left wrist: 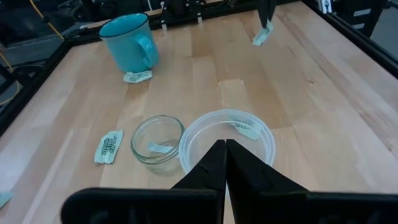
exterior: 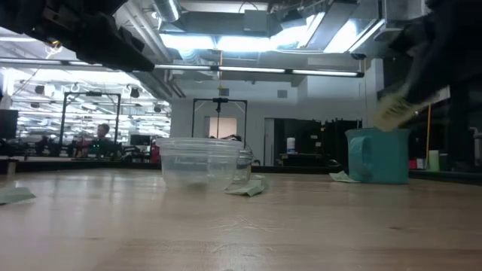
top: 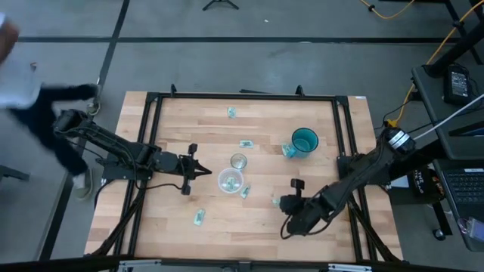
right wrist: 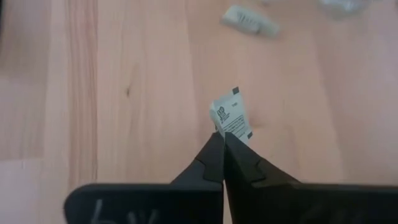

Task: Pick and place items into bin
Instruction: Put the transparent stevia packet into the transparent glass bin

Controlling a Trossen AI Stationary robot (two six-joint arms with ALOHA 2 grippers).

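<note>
The right gripper [right wrist: 224,134] has its fingers pinched together on the corner of one small packet [right wrist: 231,116], lifted clear of the table [right wrist: 143,74]. The packet looks thin, light and floppy, so it hangs from the pinch and could slip or flutter loose; an edge or corner is the sensible place to grip it.

The left gripper [left wrist: 224,144] waits with its fingers closed on nothing, just short of the clear plastic bin [left wrist: 227,142]. One packet already lies inside the bin, another in the small glass bowl [left wrist: 157,144] touching it.

More packets lie scattered: one beside the bowl [left wrist: 109,147], one against the teal mug [left wrist: 129,41], others towards the table's far edge [top: 231,112] and near edge [top: 199,218].

The table is pale, smooth wood in a black frame. Beyond it, a large lit workshop; a person [top: 23,91] stands at the left.
</note>
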